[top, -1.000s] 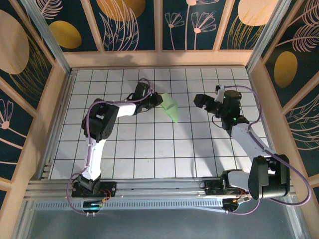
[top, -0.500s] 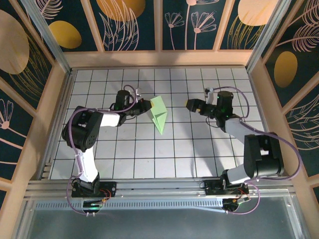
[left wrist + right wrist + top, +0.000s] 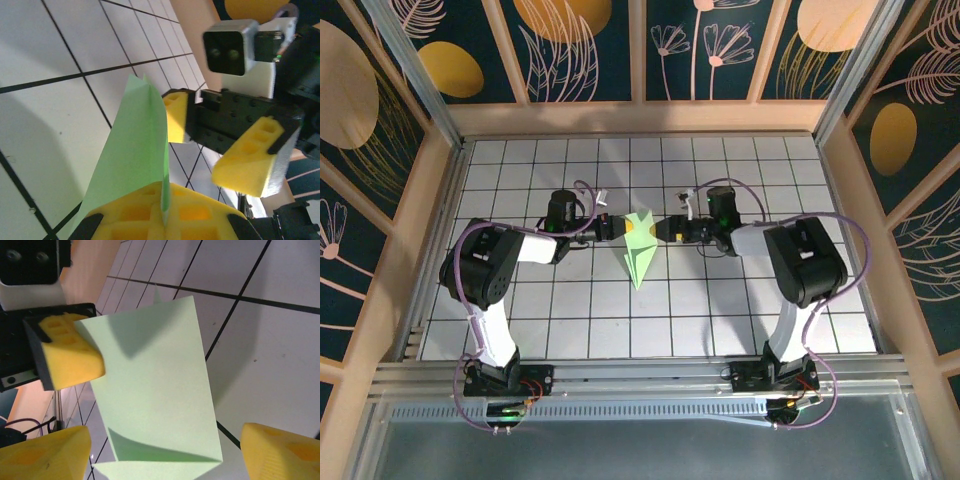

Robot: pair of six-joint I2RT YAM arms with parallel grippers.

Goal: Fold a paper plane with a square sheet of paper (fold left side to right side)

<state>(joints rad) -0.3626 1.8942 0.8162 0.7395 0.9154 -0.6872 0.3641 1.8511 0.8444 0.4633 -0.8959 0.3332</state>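
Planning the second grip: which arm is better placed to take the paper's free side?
Right. Its pincer is open and faces the paper plane close up; the left pincer is shut on the plane's other edge, holding it.

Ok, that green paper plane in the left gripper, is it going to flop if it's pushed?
Probably bends easily: the paper plane is thin paper, pinched at one edge by the left gripper. Its folded layers likely stiffen it somewhat: it juts from the grip without drooping.
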